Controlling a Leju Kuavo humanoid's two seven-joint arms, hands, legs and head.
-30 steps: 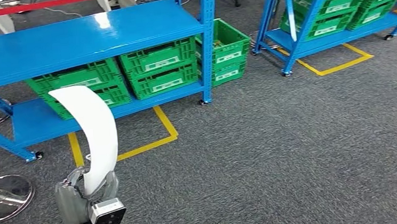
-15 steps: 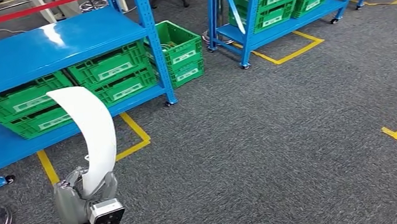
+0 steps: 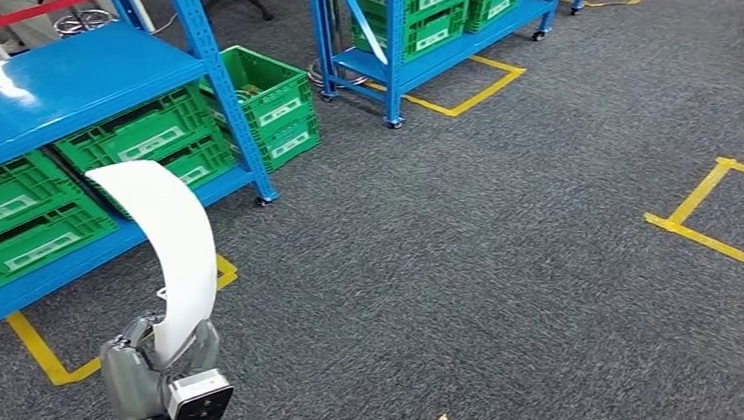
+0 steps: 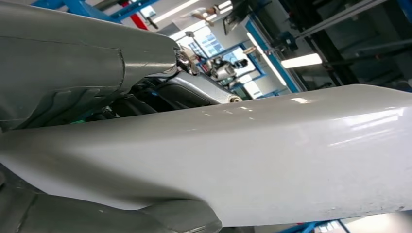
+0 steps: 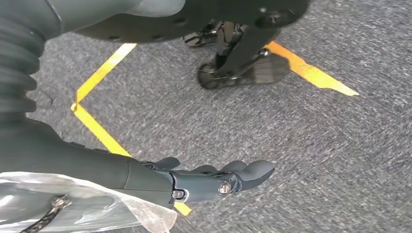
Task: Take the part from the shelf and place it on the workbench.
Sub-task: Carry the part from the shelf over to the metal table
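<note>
White and glossy, the long curved plastic part [image 3: 172, 248] rises from the left hand [image 3: 155, 372] low at the left of the head view, arching up and over toward the left like a broad, bent strip. Its lower end is narrow where the grey fingers clasp it on both sides; it widens toward the rounded upper tip, which hangs in front of the green plastic crates [image 3: 65, 189] on the blue metal shelf rack [image 3: 47, 80]. The left wrist view shows the same part [image 4: 272, 155] close up: a smooth, off-white surface with soft highlights from overhead lights, held between the thick grey thumb [image 4: 77, 73] on one side and another grey piece of the hand on the other.

The right hand [image 5: 214, 179] hangs over the grey carpet floor [image 3: 512, 249] with its dark fingers stretched out nearly straight and close together, holding nothing. Yellow tape lines [image 3: 720, 218] mark corners on the carpet. A second blue shelf rack [image 3: 415, 36] with green crates stands farther back, and two more green crates sit stacked on the floor beside the near rack's upright.
</note>
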